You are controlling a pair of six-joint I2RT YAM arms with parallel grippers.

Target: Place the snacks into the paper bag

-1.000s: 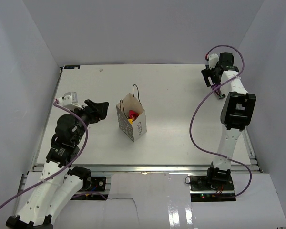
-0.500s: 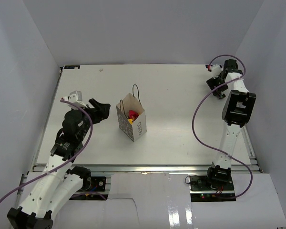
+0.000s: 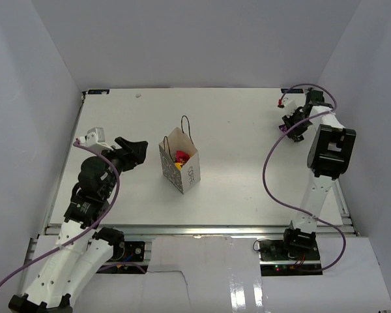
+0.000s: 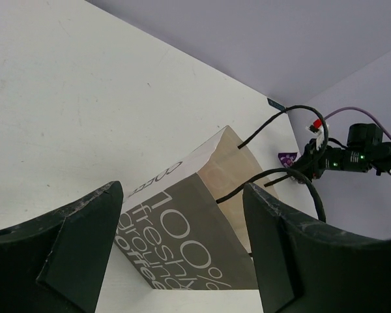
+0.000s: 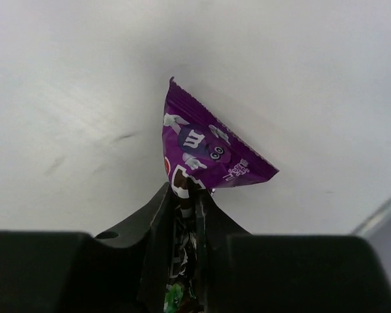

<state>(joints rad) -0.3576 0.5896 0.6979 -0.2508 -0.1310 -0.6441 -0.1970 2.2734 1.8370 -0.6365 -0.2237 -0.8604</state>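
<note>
The white paper bag (image 3: 180,168) stands upright left of the table's middle, its mouth open, with red and yellow snacks (image 3: 180,158) showing inside. My left gripper (image 3: 138,151) hovers open just left of the bag, apart from it; in the left wrist view the bag's grey lettered side (image 4: 195,228) fills the gap between the open fingers. At the far right of the table my right gripper (image 5: 188,195) is shut on the lower edge of a dark purple snack packet (image 5: 205,151), which sticks out beyond the fingertips over the white surface. The left wrist view catches that purple packet (image 4: 287,157) far off.
White enclosure walls ring the table on the left, back and right; the right gripper (image 3: 289,125) works near the right wall. An aluminium rail (image 3: 195,229) runs along the near edge. A purple cable (image 3: 268,163) loops off the right arm.
The right gripper has moved a little toward the near edge and down at the far right and closed on the purple packet. The left arm has shifted slightly beside the bag, still open.
</note>
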